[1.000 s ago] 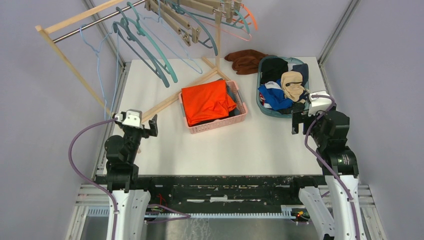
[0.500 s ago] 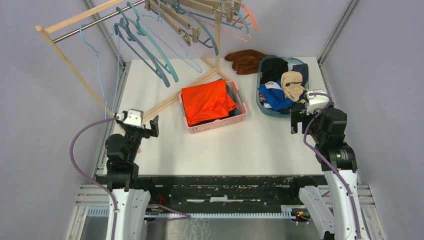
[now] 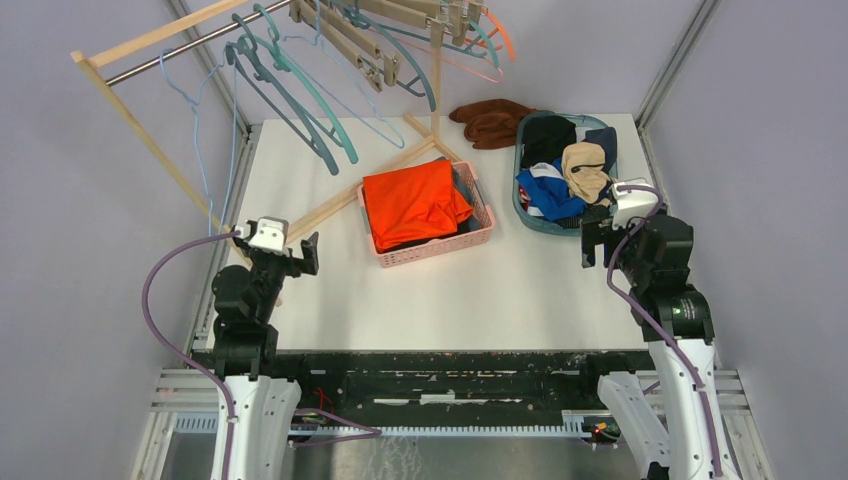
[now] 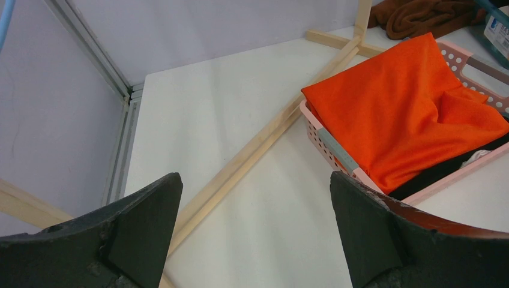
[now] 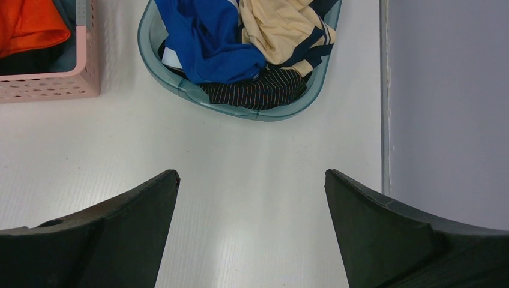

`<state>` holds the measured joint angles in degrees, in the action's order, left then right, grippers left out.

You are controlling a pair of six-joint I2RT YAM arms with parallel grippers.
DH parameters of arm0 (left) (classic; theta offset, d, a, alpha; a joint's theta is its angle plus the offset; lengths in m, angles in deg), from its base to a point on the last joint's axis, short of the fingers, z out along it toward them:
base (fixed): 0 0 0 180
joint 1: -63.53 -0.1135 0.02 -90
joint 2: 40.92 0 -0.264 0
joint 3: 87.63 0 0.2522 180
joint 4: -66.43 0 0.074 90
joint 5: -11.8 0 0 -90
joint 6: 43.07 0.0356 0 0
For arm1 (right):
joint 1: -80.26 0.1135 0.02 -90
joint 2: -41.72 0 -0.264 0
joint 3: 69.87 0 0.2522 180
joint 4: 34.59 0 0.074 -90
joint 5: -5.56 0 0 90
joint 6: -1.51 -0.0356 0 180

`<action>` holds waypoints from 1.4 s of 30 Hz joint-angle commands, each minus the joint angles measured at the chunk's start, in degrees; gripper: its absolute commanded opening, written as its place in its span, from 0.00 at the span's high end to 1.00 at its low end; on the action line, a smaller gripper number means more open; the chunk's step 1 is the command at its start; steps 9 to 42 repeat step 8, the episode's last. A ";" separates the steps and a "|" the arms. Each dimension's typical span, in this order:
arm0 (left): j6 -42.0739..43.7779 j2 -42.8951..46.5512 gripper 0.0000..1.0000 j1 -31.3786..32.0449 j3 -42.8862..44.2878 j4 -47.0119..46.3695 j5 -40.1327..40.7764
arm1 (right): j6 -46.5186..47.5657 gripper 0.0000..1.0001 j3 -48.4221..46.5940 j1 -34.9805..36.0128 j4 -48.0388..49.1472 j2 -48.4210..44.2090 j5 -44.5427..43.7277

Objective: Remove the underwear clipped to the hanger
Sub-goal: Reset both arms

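Note:
The underwear lies loose in a teal basket at the right: a royal blue piece, a beige piece and a dark navy piece. The right wrist view shows the blue, the beige and a dark striped piece. The wooden clip hangers on the rack show no fabric on them. My right gripper is open and empty, just near of the basket. My left gripper is open and empty at the near left.
A pink basket with a large orange garment stands mid-table. A brown cloth lies at the back. The rack's wooden base bar runs diagonally across the table's left. Teal and blue hangers hang at the upper left.
My right arm has barely moved beside the teal basket. My left gripper has barely moved. Both stay open and empty.

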<state>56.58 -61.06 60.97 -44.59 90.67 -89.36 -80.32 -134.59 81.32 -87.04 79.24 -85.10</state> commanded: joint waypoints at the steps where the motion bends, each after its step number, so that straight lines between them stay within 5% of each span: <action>1: 0.19 -0.30 0.01 -0.38 1.05 -1.59 -1.56 | 0.54 0.00 -0.19 -0.10 0.98 0.10 -0.82; 42: 0.54 0.62 0.01 -0.42 0.86 -1.64 -1.67 | 0.62 0.00 -0.24 -0.09 0.98 0.11 -0.92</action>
